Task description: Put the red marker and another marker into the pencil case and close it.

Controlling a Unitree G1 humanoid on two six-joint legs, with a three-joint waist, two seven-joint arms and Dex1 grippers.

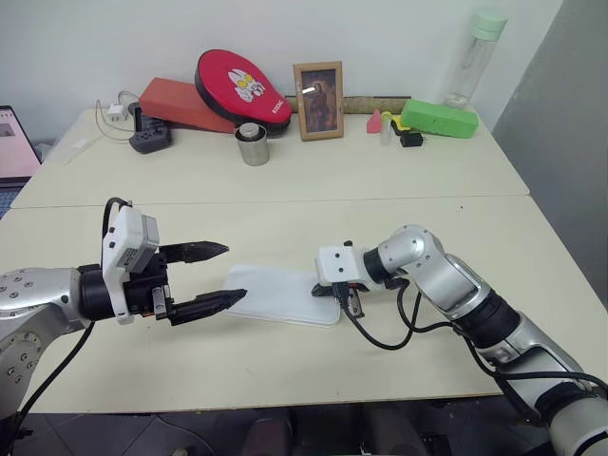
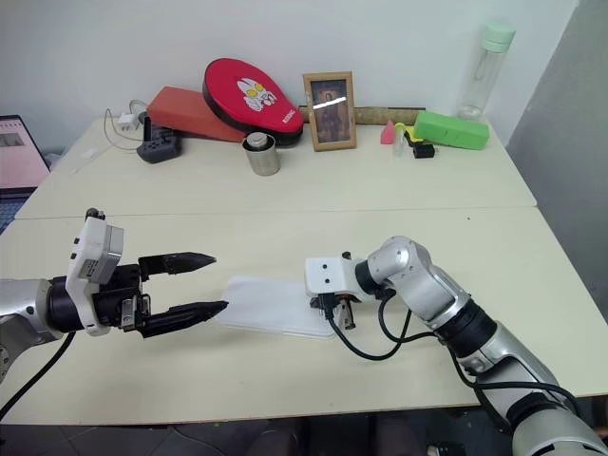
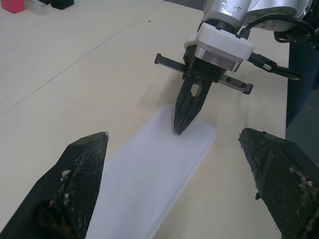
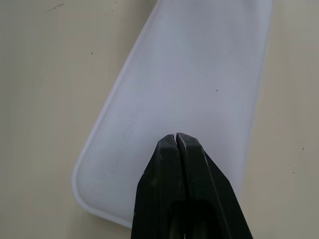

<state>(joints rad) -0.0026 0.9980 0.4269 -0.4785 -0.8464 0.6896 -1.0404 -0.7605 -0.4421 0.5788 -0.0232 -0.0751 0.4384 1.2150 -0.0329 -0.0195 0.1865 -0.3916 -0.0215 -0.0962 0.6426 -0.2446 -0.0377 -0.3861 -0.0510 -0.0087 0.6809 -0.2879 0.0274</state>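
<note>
Pale table (image 1: 399,190) with closed white pencil case (image 1: 275,294), metal cup (image 1: 253,144), picture frame (image 1: 318,101).

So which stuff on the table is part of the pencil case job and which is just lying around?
Part of the job:
- pencil case, lid down
- right gripper, shut, tips on the lid
- left gripper, open beside the case

Just lying about:
- green box
- picture frame
- metal cup
- red pouch
- bottle

We see a plain white pencil case (image 1: 283,294) between the two claws, on a pale beige desk (image 1: 380,180). Both claws' fingers are black: the left claw (image 1: 217,275) and the right claw (image 1: 353,306) (its mount is white). Far beyond them sit a red pouch (image 1: 240,88) with a white cartoon print and a bright green box (image 1: 439,119).
</note>
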